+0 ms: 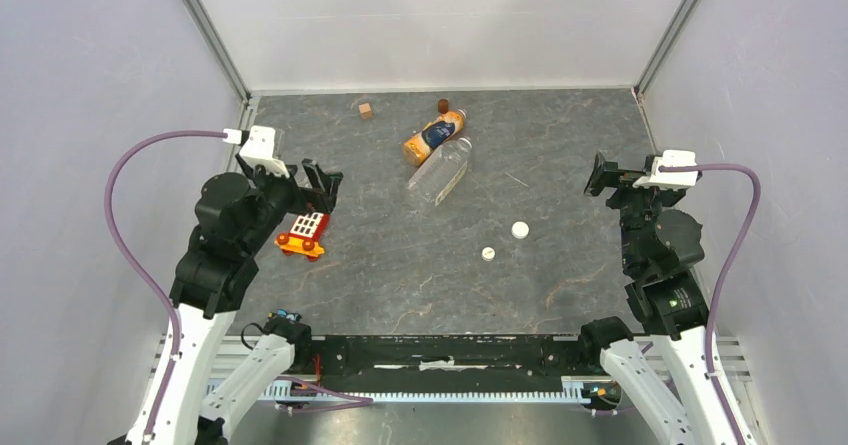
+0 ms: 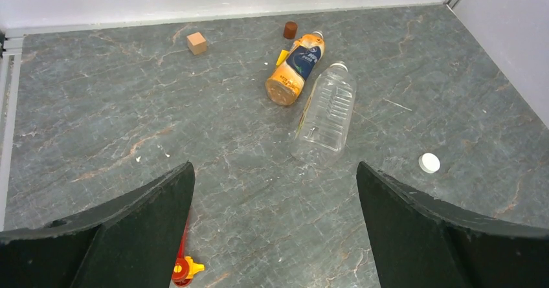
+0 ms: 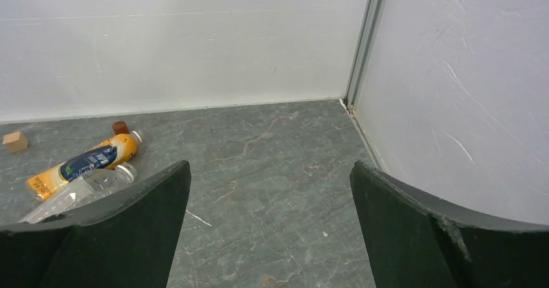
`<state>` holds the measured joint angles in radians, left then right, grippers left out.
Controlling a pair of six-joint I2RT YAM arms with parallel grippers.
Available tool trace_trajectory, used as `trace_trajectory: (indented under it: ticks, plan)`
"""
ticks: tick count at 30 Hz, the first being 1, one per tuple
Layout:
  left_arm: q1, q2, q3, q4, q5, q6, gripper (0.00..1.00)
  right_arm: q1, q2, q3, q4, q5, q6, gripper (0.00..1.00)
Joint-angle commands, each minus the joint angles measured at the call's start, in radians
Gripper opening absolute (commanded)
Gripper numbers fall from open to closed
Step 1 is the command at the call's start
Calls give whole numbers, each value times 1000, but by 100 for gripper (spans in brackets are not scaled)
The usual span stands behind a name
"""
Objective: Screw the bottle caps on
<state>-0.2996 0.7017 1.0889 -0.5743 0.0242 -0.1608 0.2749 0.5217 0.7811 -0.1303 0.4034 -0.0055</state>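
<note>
On the grey worktop [image 1: 380, 285], the left pincer [image 2: 273, 171] and right pincer [image 3: 268, 168] both hung spread wide, gripping nothing. Toward the far wall the clear bottle [image 1: 440, 170] lay touching the orange bottle [image 1: 434, 137]. A white cap [image 1: 520, 230] and a second cap [image 1: 488, 253] sat nearer, well apart from the bottles.

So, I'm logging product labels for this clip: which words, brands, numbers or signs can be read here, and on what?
No text here is legible enough to quote.
Orange bottle, dark blue label: pale print, too blurred to read.
Clear bottle: no legible text shows.
Red and yellow toy: a white grid panel, no characters legible.
</note>
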Motion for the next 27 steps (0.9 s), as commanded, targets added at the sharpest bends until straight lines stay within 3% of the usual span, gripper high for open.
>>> trace_trajectory:
  ticks: [1,7,15,21,27]
  plan:
    - [-3,29,2,13,9,-9,100,4,-7,-7,15,17,4,98]
    - [-2,152,23,21,46,-27,100,5,0,-32,15,-8,48,98]
    - [-3,530,137,71,151,-12,100,4,14,-84,13,-84,99,98]
    - [-5,940,364,74,238,25,100,4,6,-122,9,-129,120,98]
    - [-14,1271,625,74,221,47,100,4,21,-126,-37,-175,130,98]
